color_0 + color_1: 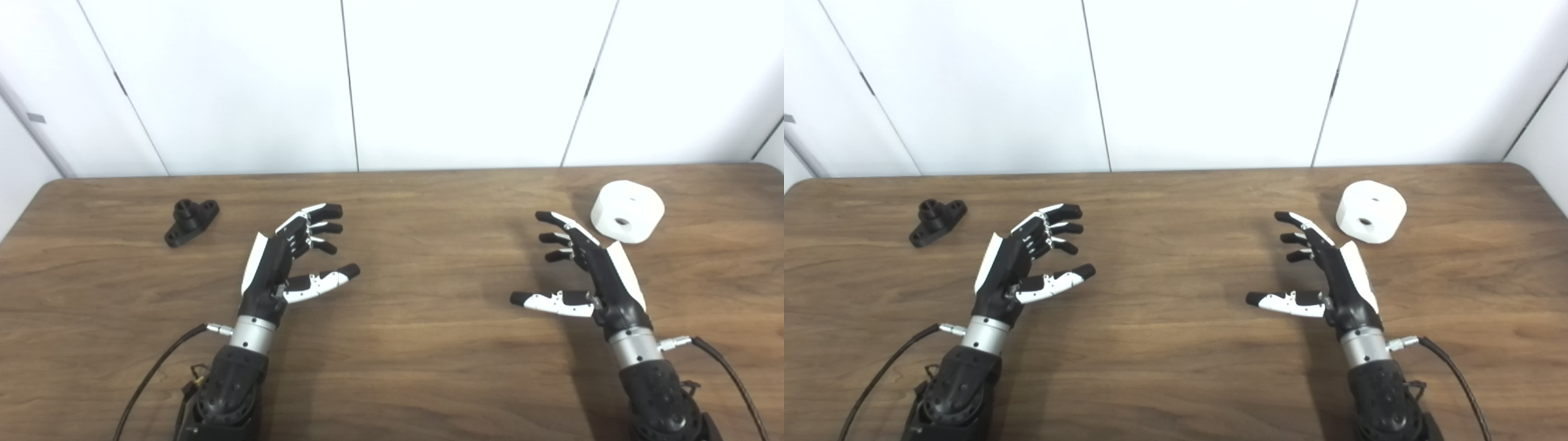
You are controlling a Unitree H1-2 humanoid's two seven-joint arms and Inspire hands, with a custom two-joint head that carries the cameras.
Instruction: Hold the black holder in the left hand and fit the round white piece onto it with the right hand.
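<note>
Both hands [288,263] [1332,269] empty, fingers spread; right-eye view shows table's [1176,367] right corner.

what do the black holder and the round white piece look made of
Black holder: probably matte moulded or printed plastic; dull black with no glints.
Round white piece: likely plastic or foam; uniformly white and matte, with soft rounded edges and a small hole. The pictures cannot settle it.

A brown wooden table [416,367] with visible grain fills the near part of the scene, and its far corners are rounded. Behind it, a wall of plain white panels [465,79] is seen, divided by thin dark seams that lean outward to the left and right. A small grey mark [36,117] is set on the far left panel. Soft, even light is spread across the tabletop
</note>
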